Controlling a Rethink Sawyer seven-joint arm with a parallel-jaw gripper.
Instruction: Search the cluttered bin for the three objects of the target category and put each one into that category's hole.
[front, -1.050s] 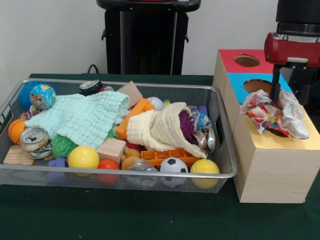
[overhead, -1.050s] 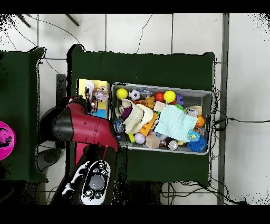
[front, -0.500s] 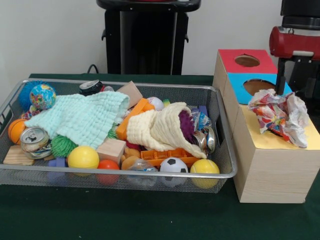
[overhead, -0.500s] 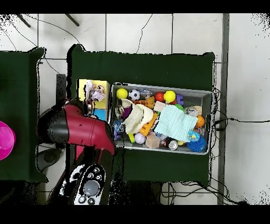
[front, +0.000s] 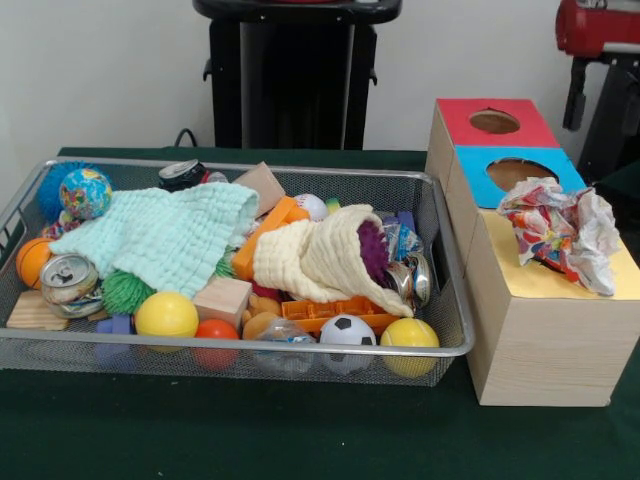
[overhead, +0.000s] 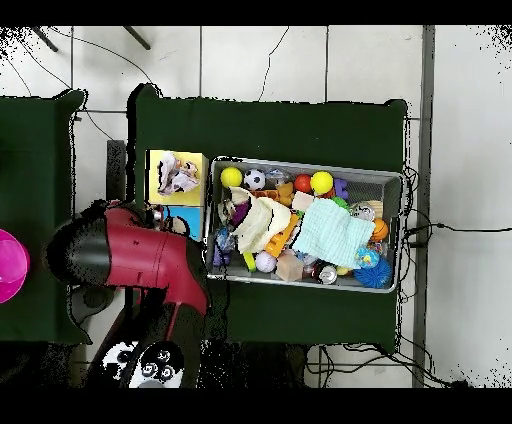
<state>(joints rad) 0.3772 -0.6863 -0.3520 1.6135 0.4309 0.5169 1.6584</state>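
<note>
A crumpled colourful wrapper lies on the yellow top of the wooden sorting box, over where that section's hole would be; it also shows in the overhead view. Behind it are the blue section's hole and the red section's hole, both uncovered. My gripper hangs high at the top right, above and behind the box, touching nothing. From overhead, the red arm hides the gripper. The wire bin holds the clutter.
In the bin lie a mint cloth, a cream cloth, a drink can, a second can, wooden blocks, orange plastic pieces and several balls, such as a yellow one and a small football.
The arm has risen and drawn back from the box. The wrapper, which was beside the open gripper a second ago, now rests on the yellow top by itself.
</note>
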